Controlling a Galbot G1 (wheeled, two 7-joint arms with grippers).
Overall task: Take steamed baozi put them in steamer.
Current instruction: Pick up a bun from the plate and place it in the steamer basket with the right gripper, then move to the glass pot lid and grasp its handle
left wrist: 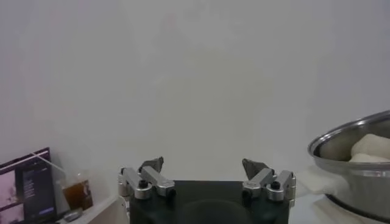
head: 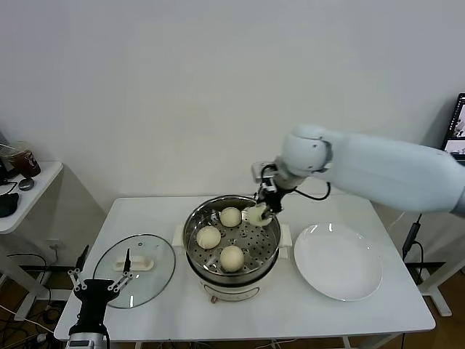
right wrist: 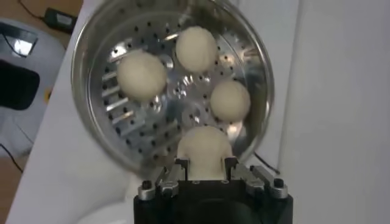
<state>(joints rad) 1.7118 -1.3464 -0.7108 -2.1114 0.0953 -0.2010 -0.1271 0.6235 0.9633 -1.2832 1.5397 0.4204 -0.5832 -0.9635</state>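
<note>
The right gripper (head: pixel 260 213) holds the last bun (right wrist: pixel 204 146) tight in its fingers over the pot (head: pixel 195 251), mid-bench. Three buns (head: pixel 208 237) lie inside. Dropped crooked, it could roll onto them. The left gripper (head: pixel 94 286) waits, fingers wide.

Held baozi (right wrist: pixel 204 146) partly hidden behind right jaws.

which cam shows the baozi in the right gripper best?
Right wrist view: the held baozi sits between the right gripper fingers, above the steamer tray. Head view shows it small at the steamer's far rim. Left wrist view doesn't show it clearly.
</note>
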